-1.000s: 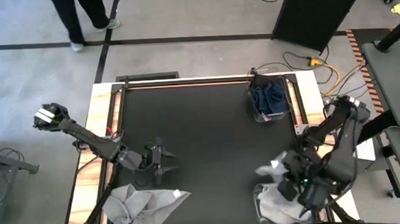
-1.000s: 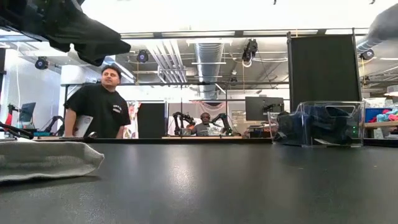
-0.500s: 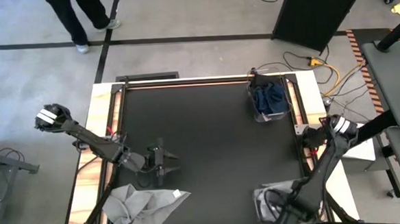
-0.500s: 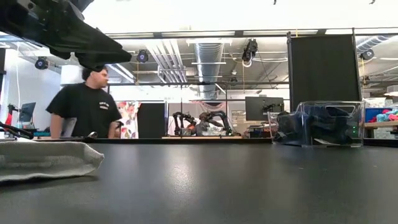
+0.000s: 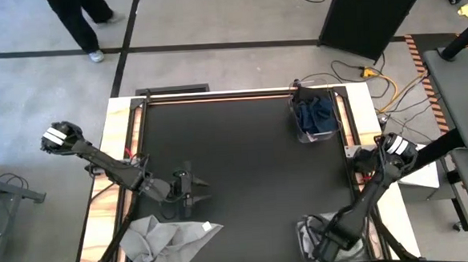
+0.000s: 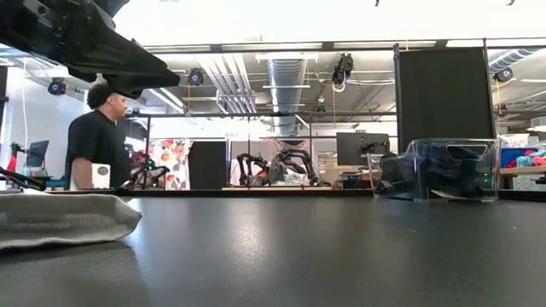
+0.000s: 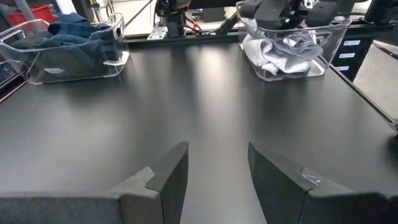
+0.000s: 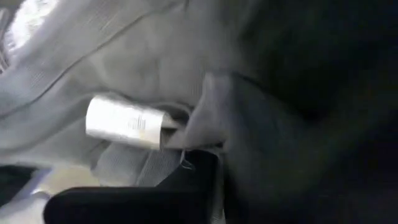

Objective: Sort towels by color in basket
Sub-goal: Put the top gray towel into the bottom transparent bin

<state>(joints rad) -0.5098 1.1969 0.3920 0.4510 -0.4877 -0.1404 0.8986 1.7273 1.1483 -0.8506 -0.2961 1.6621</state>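
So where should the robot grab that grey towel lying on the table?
Probably at a raised fold in the middle of the grey towel, coming straight down from above. It lies crumpled on the table, so the folds stick up and give the fingers something to pinch. The left gripper, open, hovers just beside it, so it seems the handier one.

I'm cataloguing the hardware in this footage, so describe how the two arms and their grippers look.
Both arms are slim, jointed and dark, near black. The left arm carries a white band or label on the joint at its outer end, and a spot of red shows partway along it. The left gripper has two flat, wedge-shaped dark grey fingers. The right arm has a similar white-marked joint. The right gripper is dark too.
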